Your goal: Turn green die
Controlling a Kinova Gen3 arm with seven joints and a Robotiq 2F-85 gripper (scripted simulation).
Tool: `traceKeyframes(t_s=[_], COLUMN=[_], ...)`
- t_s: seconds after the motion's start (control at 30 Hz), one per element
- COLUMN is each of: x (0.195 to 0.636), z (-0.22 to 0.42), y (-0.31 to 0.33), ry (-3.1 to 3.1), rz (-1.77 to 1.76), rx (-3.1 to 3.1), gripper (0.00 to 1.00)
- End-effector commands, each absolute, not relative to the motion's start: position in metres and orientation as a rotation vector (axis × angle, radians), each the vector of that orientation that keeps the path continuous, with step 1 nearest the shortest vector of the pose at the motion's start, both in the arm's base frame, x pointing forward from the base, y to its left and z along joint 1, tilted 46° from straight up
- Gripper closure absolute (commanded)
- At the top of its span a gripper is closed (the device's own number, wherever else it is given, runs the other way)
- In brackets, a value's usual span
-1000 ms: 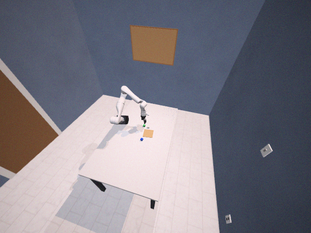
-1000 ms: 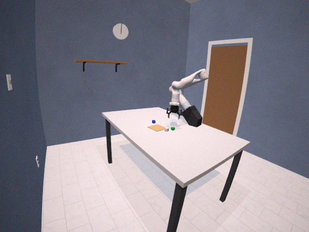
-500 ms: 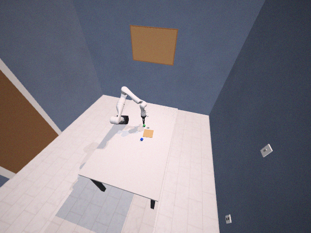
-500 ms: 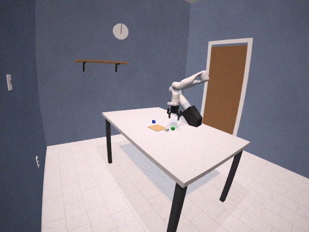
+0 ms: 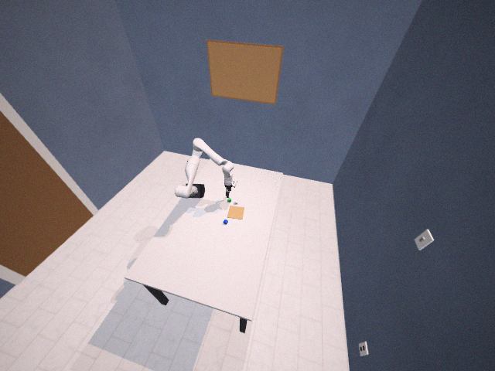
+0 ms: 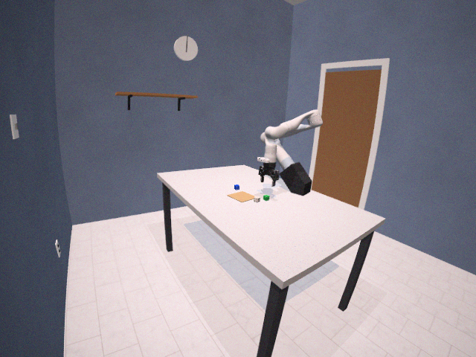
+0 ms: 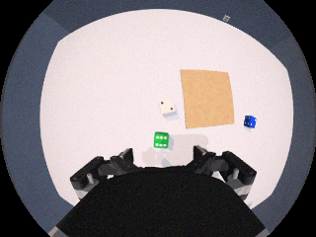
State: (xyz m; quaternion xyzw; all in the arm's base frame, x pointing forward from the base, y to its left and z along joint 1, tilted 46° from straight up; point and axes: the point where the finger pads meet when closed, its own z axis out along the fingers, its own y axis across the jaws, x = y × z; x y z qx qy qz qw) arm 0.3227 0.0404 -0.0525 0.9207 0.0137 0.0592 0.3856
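Seen from the exterior view, left to right, the blue-walled room has a switch plate (image 5: 423,239) (image 6: 14,126), a wooden shelf (image 6: 153,94), a round clock (image 6: 186,48) and, at the right, a brown door (image 5: 32,199) (image 6: 349,138) in a white frame. The pale tabletop (image 5: 207,255) (image 6: 291,230) (image 7: 99,89) stands on dark legs over light floor tiles. On its far half, between the long edges, the blue die (image 5: 225,221) (image 6: 236,187) (image 7: 250,121) comes first; its top number is too small to tell. Next, the tan mat (image 5: 236,212) (image 6: 241,196) (image 7: 207,99) lies flat, then the white die (image 5: 235,202) (image 6: 256,199) (image 7: 167,107), two pips up, just off the mat. Nearer the right corner sits the green die (image 5: 229,199) (image 6: 265,197) (image 7: 161,139), six up, on the tabletop, off the mat. The gripper (image 5: 227,197) (image 6: 268,183) (image 7: 163,154) hangs above the surface, fingers fully spread and holding nothing. The white arm (image 5: 192,165) (image 6: 291,129) rises from its black base (image 5: 199,190) (image 6: 297,178) toward the right-hand long edge.
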Motion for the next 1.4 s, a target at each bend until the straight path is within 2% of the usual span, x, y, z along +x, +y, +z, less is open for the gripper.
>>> traceKeyframes(t_s=[0.0,0.8,0.83,1.37], x=[0.3224,0.3235,0.3235,0.3235], z=[-0.0529,-0.0543,-0.0543,-0.0543], y=[0.0417,0.0419,0.0419,0.0419], ry=[-0.005,-0.106,-0.106,-0.106], rz=[0.174,0.222,0.222,0.222], rx=[2.35,2.354,2.354,2.354], gripper=[0.0,0.0,0.54,0.54])
